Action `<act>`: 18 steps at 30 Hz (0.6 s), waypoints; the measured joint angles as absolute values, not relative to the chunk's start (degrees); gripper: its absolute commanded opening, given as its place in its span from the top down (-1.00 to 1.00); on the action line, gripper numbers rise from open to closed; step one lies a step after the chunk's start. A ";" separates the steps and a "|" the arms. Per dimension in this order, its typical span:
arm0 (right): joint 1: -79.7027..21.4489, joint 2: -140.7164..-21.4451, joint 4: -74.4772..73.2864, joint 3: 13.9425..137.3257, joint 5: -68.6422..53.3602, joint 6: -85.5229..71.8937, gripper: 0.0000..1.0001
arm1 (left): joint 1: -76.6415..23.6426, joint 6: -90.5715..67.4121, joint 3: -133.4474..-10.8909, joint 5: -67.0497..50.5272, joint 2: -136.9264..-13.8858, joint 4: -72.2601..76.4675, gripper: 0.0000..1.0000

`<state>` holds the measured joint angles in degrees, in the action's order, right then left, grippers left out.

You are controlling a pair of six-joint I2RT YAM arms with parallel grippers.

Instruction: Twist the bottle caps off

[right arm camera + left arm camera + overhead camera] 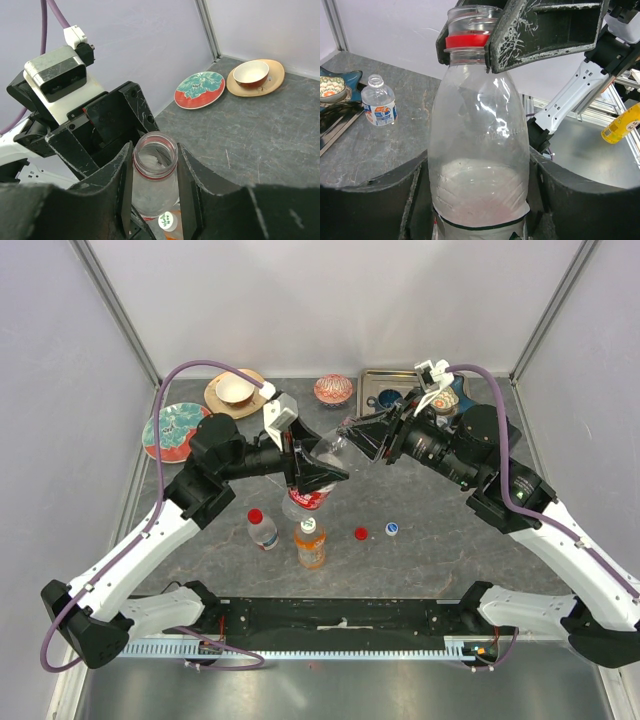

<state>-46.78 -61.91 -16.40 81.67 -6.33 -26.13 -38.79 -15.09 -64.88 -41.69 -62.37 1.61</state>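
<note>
My left gripper (312,475) is opening around the body of a clear bottle (480,150) with a red label, held tilted above the table. The bottle's mouth (155,149) is open, with a red ring below it and no cap on it. My right gripper (155,180) is shut on the neck, a jaw touching each side. Below stand a small clear bottle with a red cap (261,528) and the orange bottle (310,543), capped in white. A small bottle with a blue label and no cap (379,102) stands on the table. A red cap (361,533) and a blue-and-white cap (391,529) lie loose.
At the back are a teal and red plate (175,432), a white bowl on a tan plate (235,392), a patterned bowl (333,390) and a metal tray (372,380) with a blue mug (387,398). Grey walls close in the sides.
</note>
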 measured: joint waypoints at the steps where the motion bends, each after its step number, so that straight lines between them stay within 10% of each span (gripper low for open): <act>1: -46.76 -61.91 -16.40 81.67 -6.42 -26.11 1.00 | -38.79 -15.03 -64.88 -41.65 -62.37 1.56 -0.46; 7: -46.76 -61.87 -17.52 81.67 -5.19 -25.06 1.00 | -39.03 -14.28 -66.30 -37.26 -62.37 -0.78 -0.99; 18: -46.87 -61.95 -18.90 83.55 16.23 -19.00 1.00 | -38.96 -11.88 -72.25 -10.17 -58.24 -7.14 -0.99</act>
<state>-46.87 -61.95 -18.90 83.55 16.23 -19.00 -38.96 -11.88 -72.25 -10.17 -58.24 -7.14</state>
